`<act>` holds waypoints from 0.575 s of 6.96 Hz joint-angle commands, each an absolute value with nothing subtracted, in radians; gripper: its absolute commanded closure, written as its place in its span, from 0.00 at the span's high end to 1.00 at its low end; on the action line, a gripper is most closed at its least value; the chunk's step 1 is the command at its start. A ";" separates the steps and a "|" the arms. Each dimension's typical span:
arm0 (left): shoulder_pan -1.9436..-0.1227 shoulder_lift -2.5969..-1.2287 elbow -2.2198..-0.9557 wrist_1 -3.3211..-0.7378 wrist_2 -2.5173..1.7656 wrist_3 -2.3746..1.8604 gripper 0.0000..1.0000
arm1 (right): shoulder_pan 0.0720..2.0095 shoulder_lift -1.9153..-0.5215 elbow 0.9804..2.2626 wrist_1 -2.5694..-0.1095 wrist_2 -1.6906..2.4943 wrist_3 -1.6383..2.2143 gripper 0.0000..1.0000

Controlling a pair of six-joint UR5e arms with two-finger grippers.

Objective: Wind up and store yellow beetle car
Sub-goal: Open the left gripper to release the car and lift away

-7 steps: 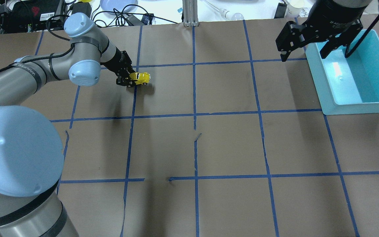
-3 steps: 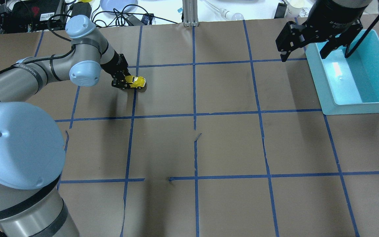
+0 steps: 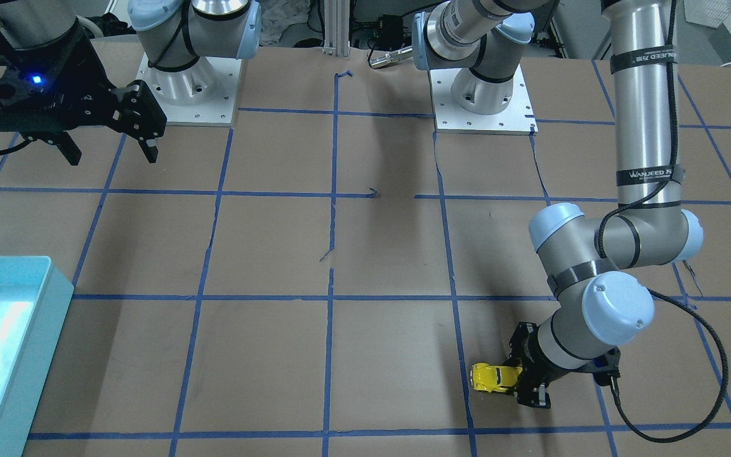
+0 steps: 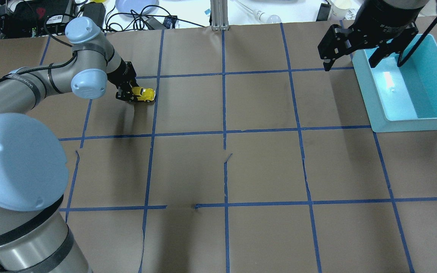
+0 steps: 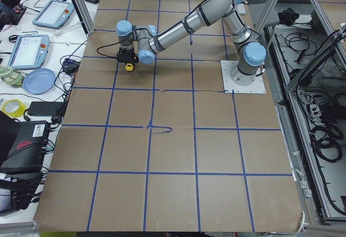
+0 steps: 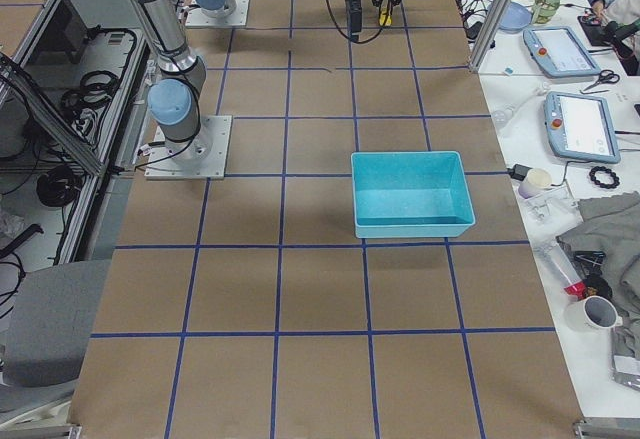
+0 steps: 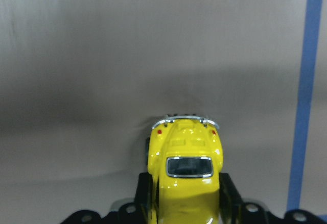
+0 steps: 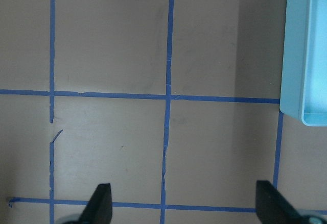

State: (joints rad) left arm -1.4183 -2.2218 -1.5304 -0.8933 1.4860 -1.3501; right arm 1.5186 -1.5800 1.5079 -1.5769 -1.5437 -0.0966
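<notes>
The yellow beetle car (image 4: 143, 94) sits low on the brown table at the far left, held between the fingers of my left gripper (image 4: 129, 95). It also shows in the front-facing view (image 3: 491, 377) and fills the bottom of the left wrist view (image 7: 186, 170), with the fingers (image 7: 230, 193) clamped on both its sides. My left gripper (image 3: 526, 381) is shut on the car. My right gripper (image 4: 351, 60) is open and empty, high above the table to the left of the turquoise bin (image 4: 370, 106). In the right wrist view its fingertips (image 8: 102, 198) stand wide apart.
The turquoise bin (image 3: 54, 285) stands at the table's right side and shows nothing in it. Blue tape lines grid the brown paper, with small tears near the middle (image 4: 228, 157). Cables, a plate and tablets lie beyond the far edge (image 4: 135, 7).
My left gripper has dragged the yellow car leftward along the table, from right of the blue tape line to left of it. The right arm has not moved.
</notes>
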 commanded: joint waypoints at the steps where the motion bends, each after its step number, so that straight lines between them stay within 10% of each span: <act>1: -1.367 -2.221 -1.532 -0.891 1.499 -1.287 0.00 | 1.519 -1.580 1.508 -1.577 -1.545 -0.097 1.00; 4: -1.312 -2.221 -1.529 -0.890 1.499 -1.273 0.00 | 1.519 -1.580 1.508 -1.577 -1.543 -0.097 1.00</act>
